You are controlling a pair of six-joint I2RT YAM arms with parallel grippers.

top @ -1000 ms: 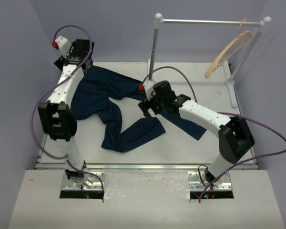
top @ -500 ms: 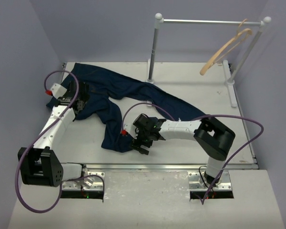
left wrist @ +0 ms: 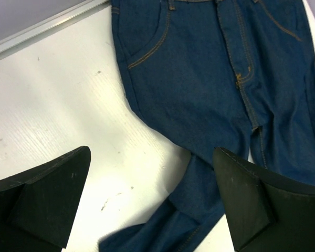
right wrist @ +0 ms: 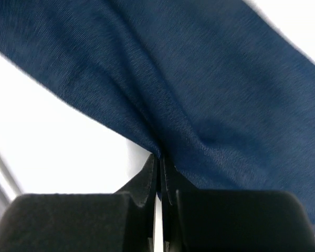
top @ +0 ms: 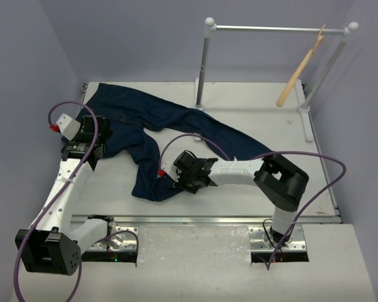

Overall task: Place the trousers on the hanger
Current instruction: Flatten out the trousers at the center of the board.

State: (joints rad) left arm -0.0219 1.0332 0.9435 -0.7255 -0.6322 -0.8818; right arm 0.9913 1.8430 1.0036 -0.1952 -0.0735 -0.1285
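We are looking at a robotics lab test cell. Plain lavender walls close around a white table, and the left arm and the right arm are bolted on metal plates at its near edge, trailing purple cables.

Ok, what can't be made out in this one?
- Top view: the hanger's hook, too small against the rail.
- Top view: the trousers' leg end, partly under the right pincer.
- Left wrist view: the trousers' top, cut off by the frame edge.
- Right wrist view: how much cloth is pinched, hidden between the fingers.
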